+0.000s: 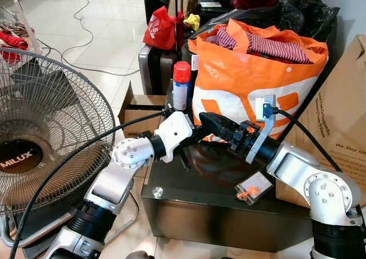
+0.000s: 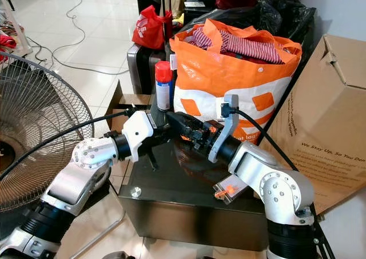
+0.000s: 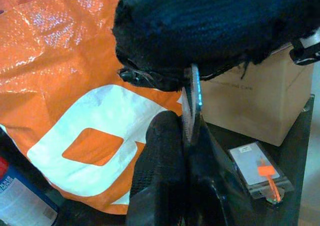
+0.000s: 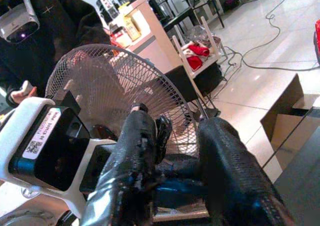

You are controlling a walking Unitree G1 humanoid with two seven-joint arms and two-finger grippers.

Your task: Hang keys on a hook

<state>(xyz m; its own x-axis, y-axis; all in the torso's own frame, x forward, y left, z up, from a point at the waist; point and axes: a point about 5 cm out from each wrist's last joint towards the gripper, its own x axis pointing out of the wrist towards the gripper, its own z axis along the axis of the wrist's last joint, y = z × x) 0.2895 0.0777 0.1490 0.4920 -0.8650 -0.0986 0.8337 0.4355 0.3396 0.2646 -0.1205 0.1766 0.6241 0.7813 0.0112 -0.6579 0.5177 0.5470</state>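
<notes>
- Left eye view: left gripper (image 1: 191,138) and right gripper (image 1: 207,122) meet tip to tip above the dark glass counter (image 1: 189,184), in front of the orange bag (image 1: 251,70). A spray can (image 1: 181,85) stands behind; a fan (image 1: 40,133) is on the left.
- Right eye view: a clear tag with orange clip (image 2: 226,190) lies on the counter.
- Left wrist view: left jaws together, clamped on a metal key.
- Right wrist view: right fingers (image 4: 227,176) apart around the left gripper's tip.

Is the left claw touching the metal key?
Touching. The left wrist view shows the left claw with its fingers closed on the metal key.
</notes>
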